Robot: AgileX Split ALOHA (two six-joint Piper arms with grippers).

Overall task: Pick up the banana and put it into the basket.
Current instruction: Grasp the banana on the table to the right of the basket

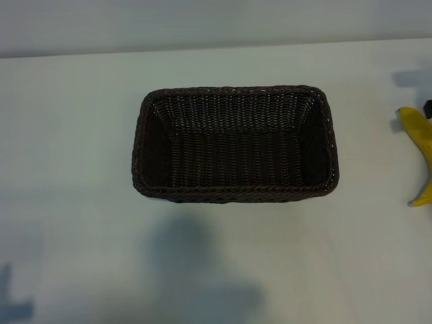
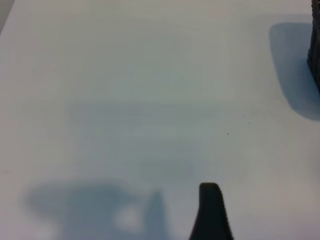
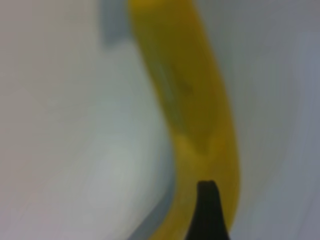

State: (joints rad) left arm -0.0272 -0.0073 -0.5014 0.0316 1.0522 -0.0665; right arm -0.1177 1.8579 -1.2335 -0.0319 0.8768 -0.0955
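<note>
The banana is cut off at the exterior view's right edge; both end effectors are released, each showing one fingertip.

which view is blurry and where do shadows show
Right wrist view: the banana fills the frame, soft and out of focus. Exterior view: sharp on the basket, with broad grey shadows on the table below it. Left wrist view: faint shadows on bare table, basket cut off at the edge.
</note>
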